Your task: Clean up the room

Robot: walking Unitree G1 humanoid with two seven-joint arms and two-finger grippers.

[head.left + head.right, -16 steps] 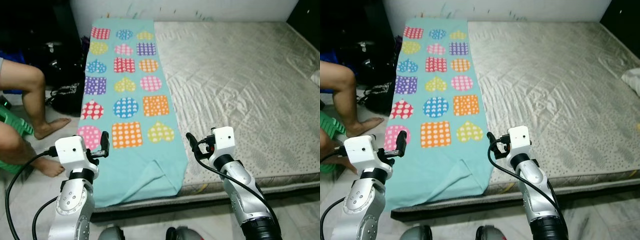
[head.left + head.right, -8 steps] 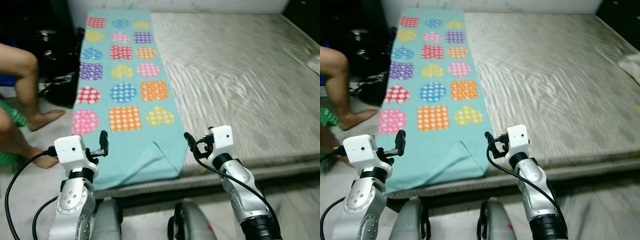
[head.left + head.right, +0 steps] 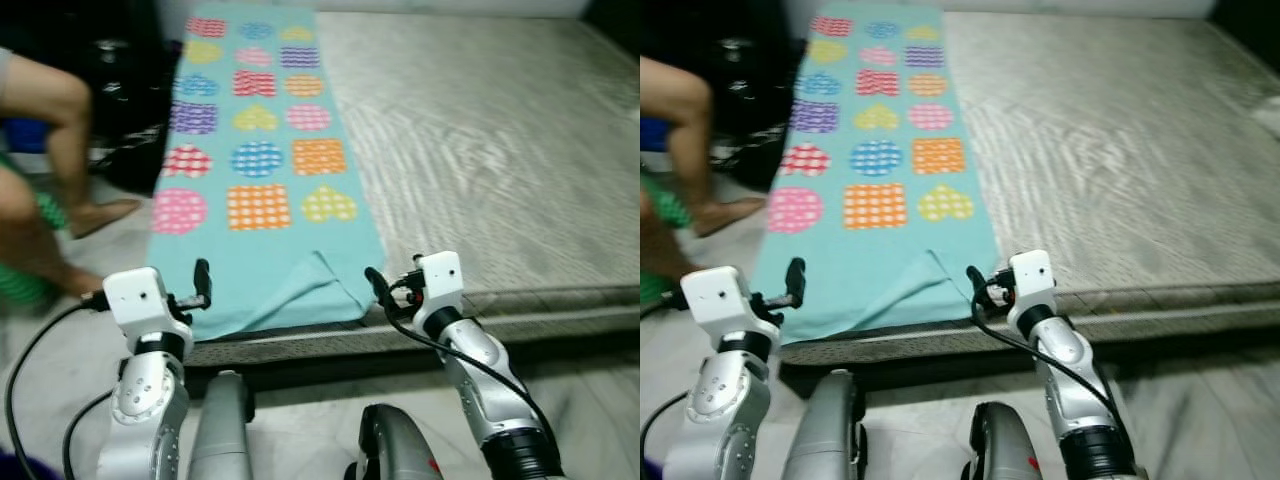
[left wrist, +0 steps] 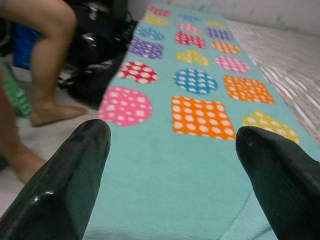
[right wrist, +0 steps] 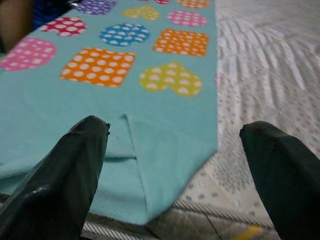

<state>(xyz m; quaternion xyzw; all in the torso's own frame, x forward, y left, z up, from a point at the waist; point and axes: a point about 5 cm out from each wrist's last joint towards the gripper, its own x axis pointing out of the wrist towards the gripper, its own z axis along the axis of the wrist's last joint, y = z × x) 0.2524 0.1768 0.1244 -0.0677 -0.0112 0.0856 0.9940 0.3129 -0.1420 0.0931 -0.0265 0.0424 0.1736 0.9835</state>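
A big gray mattress (image 3: pixel 500 130) lies on a low black base. A long blue blanket (image 3: pixel 262 160) with spotty shapes runs along its left side, stretching away from the robot. Its folded near end lies just ahead, between both arms. The left gripper (image 4: pixel 172 165) and right gripper (image 5: pixel 172 170) are wide open, holding nothing.

We hold both silver arms raised in front of us, bent at the elbows, near the foot edge of the mattress (image 3: pixel 500 300). Our left gripper (image 4: pixel 172 145) has its two black fingers spread wide apart, holding nothing. Our right gripper (image 5: pixel 172 137) is the same, fingers parted and empty, just before that edge.
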